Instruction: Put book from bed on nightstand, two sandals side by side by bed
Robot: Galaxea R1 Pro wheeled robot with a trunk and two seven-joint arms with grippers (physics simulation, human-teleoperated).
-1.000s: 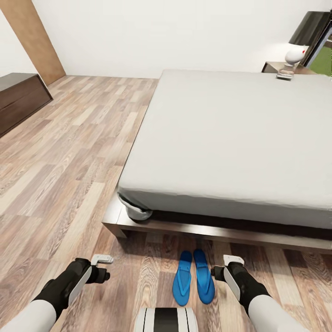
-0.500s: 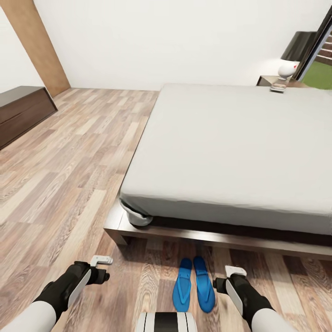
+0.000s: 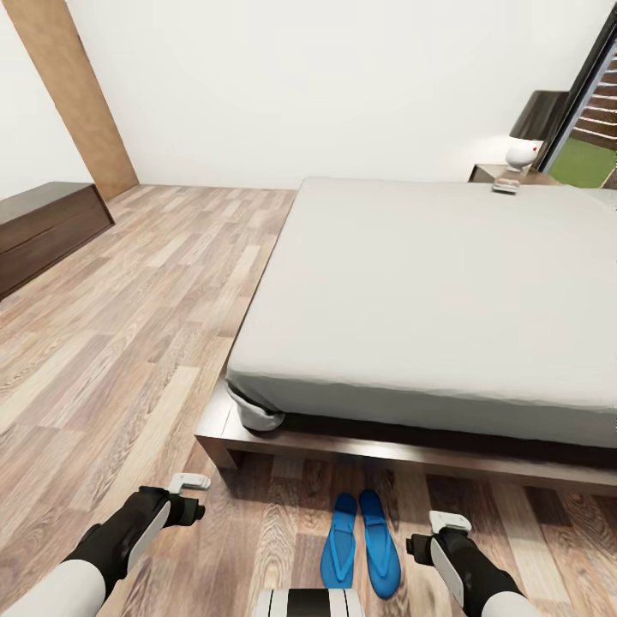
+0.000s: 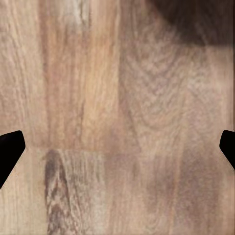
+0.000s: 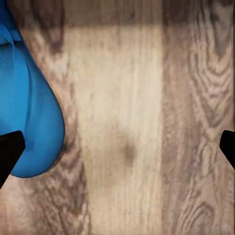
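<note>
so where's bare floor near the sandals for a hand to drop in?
Bare planks between the left gripper and the sandals, and right of the right gripper. It is crowded between the sandals and the bed base.

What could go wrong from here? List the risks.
1. The two blue sandals lie side by side on the floor right in front of the robot; rolling forward could push them apart.
2. The right gripper hangs open just beside one sandal; a sideways swing might nudge it.
3. The small book rests on the far edge of the bed near the white lamp; its footing is too distant to judge.
</note>
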